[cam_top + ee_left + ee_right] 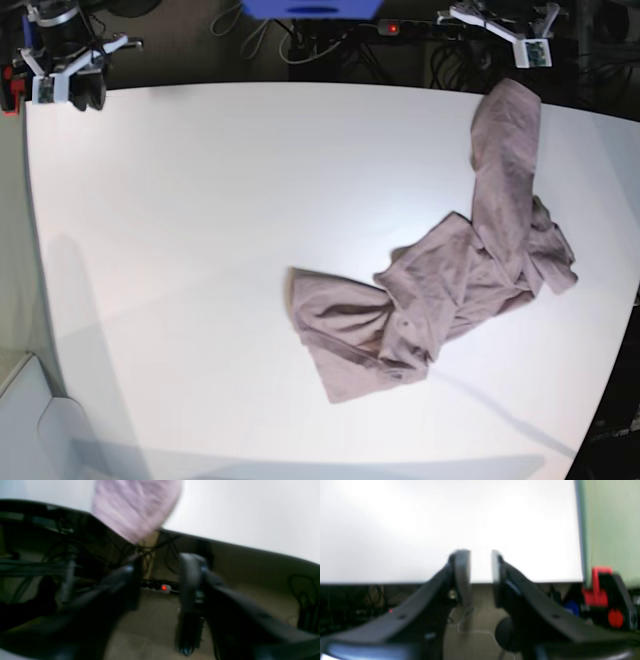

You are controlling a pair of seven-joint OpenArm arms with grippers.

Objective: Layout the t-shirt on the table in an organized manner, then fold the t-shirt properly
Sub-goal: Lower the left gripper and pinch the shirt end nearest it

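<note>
T-shirt (430,290) is lying crumpled on the R half of the worktop (180,250) in base view, one long strip running up to the robot-side edge, its tip poking over. Fabric's looking thin, soft + v. light, prob. sagging wherever it's unsupported, creasing easily, not fragile. Best hold: prob. single layer at a free corner or hem, e.g. the overhanging tip for L claw (160,562), lower-L corner of the bunch for R claw (481,555); pinching mid-bunch would likely be grabbing several layers & dragging the lot. L claw's hanging just off the tip, fingers part open, nothing in it. R claw's waiting over the far-L corner area, also part open, empty, well away from cloth.
</note>
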